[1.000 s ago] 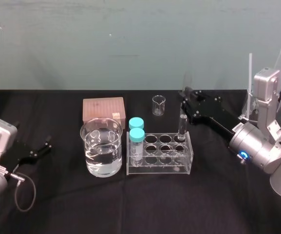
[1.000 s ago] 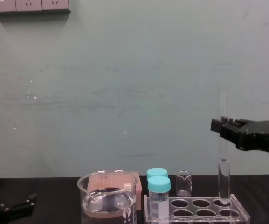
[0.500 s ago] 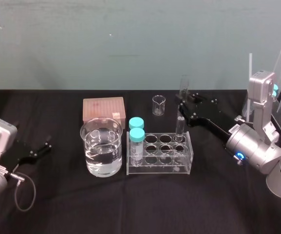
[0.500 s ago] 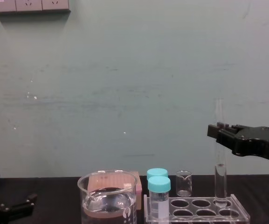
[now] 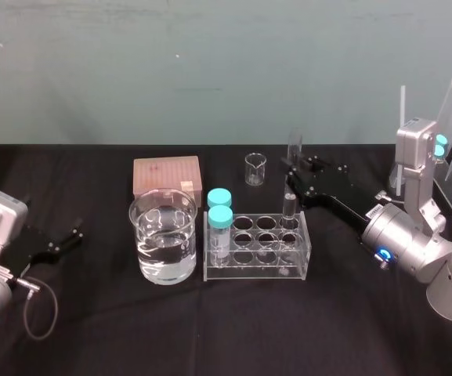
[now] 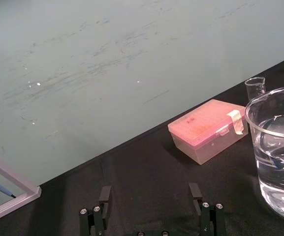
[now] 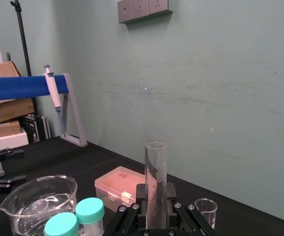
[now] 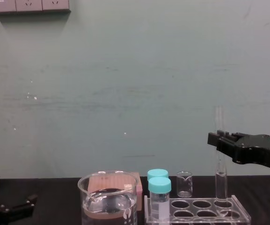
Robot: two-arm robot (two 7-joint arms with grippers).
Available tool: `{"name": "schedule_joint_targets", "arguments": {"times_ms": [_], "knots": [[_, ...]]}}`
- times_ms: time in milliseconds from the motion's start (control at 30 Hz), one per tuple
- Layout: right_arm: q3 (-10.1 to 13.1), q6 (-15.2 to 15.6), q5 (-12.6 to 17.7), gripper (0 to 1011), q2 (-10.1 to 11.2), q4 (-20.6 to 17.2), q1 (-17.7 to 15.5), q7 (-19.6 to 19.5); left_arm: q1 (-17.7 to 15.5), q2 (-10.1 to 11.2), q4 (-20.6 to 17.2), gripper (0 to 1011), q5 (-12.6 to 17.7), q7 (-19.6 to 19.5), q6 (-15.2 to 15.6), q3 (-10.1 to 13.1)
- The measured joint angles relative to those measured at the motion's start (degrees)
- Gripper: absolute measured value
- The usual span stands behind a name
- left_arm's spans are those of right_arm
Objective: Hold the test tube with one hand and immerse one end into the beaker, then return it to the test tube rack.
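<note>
Lower now: test tube upright in right hand.

In the test tube, the beaker and the tiny beaker we see clear, glossy glass. The test tube rack looks like smooth transparent acrylic. The vial caps are matt teal plastic, the box frosted pink plastic. The surface is covered in matt black cloth. The right gripper is matt black, its forearm joint smooth silver metal.
</note>
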Motion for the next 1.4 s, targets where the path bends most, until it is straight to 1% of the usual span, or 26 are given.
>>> {"name": "schedule_joint_targets", "arguments": {"times_ms": [567, 1400], "knots": [[-0.15, -0.24, 0.23, 225, -1.00, 2.72, 0.69, 0.50, 0.00, 0.00, 0.00, 1000, 0.00, 0.00, 0.00, 0.00], [-0.64, -0.40, -0.30, 225, -1.53, 5.43, 1.59, 0.92, 0.00, 0.00, 0.00, 1000, 0.00, 0.00, 0.00, 0.00]]}}
